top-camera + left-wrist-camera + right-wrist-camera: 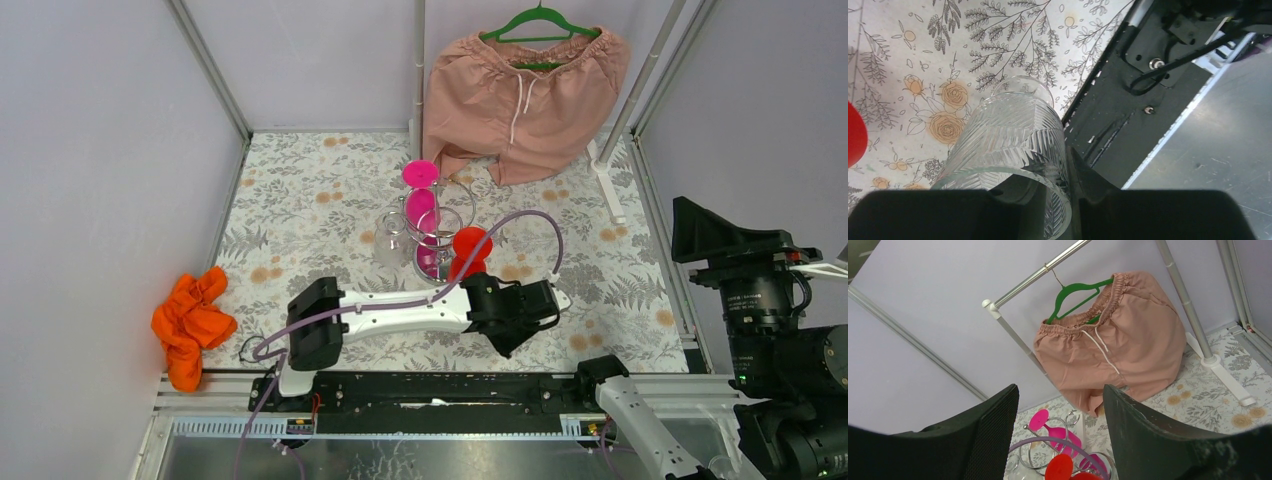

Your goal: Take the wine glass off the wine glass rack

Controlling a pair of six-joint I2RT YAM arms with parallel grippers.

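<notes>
Floral table (300, 200) underneath; left gripper (1033, 210) is clamped on the clear wine glass (1008, 135), sitting between its fingers and off the wine glass rack (430, 235) beside them; right gripper (1059, 395) gapes empty; next, I'd guess, lower it gently onto the table.

Wine glass rack (432, 232) at the middle of the table (300, 190), glasses (421, 205) on it. Shorts (525, 100) on a hanger (540, 22) behind, at the far edge; cloth (190, 325) at the near left corner. One wine glass (1008, 145) in the left gripper (1043, 200), before the rack, rightward.
</notes>
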